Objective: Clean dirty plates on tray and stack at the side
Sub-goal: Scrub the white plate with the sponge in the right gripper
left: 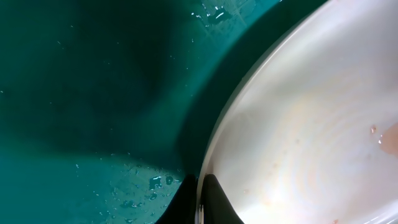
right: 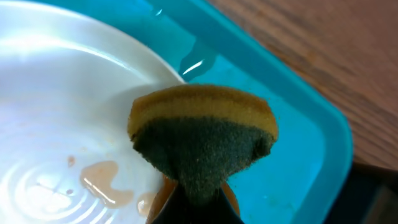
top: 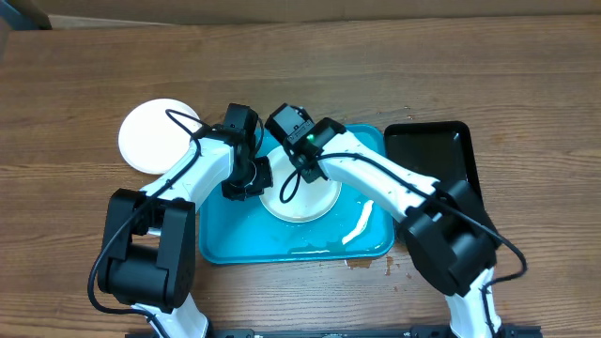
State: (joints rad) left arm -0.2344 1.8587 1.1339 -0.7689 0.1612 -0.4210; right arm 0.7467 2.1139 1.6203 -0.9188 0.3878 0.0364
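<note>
On the wooden table (top: 75, 75) at far left, outside the tray, one white plate (top: 155, 137) lies alone and looks clean. I judge it the start of the stack, so one plate seems finished.

Next along, the left gripper (left: 200, 200) is clenched on the rim of a second plate (left: 298, 124), which sits near the middle of the blue tray (top: 235, 239). Water beads show on the tray floor beside it. That plate is not done: a brownish puddle (right: 106, 180) and faint smears lie in its well.

By its rim the right gripper (right: 194, 210) is squeezed tight on a sponge (right: 202, 134), yellow on top with a dark green scouring face; whether the sponge touches the plate I cannot tell. The work looks mid-scrub here, with wiping, lifting out and stacking left to do.

A third plate I cannot make out — a pale curved streak (top: 359, 223) in the tray's right part is too unclear to name.

Little stands in the way. The two arms crowd close over the plate, a brown spill (top: 362, 265) marks the table at the tray's front rim, and a black tray (top: 432, 155) sits just beside the blue one at right.
</note>
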